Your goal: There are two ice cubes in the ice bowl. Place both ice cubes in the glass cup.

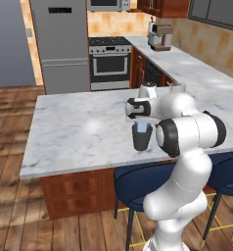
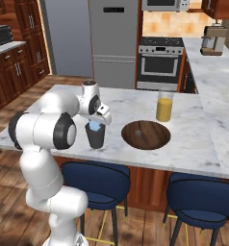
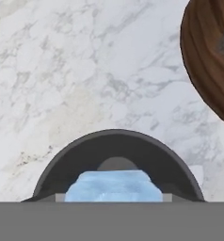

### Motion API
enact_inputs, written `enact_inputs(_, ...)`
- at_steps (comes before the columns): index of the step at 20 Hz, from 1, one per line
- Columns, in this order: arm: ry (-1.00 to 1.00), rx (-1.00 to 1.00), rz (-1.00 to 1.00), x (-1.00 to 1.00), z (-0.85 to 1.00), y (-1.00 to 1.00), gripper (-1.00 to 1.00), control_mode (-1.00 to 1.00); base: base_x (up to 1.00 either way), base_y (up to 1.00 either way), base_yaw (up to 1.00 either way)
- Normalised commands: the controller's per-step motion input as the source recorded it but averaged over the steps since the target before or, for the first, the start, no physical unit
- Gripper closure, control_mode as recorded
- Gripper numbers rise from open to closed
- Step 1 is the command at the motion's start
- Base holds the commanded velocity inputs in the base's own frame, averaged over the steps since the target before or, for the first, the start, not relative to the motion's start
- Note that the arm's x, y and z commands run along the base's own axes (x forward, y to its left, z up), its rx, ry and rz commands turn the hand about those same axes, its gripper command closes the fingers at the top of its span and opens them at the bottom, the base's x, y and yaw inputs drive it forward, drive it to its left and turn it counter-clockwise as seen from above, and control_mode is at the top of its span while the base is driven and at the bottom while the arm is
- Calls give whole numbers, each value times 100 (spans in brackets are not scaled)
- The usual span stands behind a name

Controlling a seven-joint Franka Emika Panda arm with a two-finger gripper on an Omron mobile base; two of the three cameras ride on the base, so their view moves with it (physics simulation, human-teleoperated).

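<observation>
Our arm [image 1: 187, 147] comes up off the base, folds hard at the chunky white elbow, and reaches forward with the forearm running roughly level. The wrist turns the hand straight down, so our gripper [image 2: 95, 126] hangs pointing at the surface below. The jaws sit partway apart with a pale blue ice cube [image 3: 114, 187] pinched between them (that's what the hand view looks like to us, anyway). The finger tips themselves are mostly hidden, so we can't make out much of them.
</observation>
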Motion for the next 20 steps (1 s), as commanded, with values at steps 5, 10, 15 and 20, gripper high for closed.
enact_inputs(5, -10, 1, 0, -6, 19, -3, -100, -100, 0, 0, 0)
enact_inputs(10, -10, 5, 0, -5, 68, -4, -100, -100, 0, 0, 0)
enact_inputs(15, 15, 1, 0, -35, 6, -62, -100, -100, 0, 0, 0)
enact_inputs(20, 5, 3, -7, -9, 19, -91, -100, -100, 0, 0, 0)
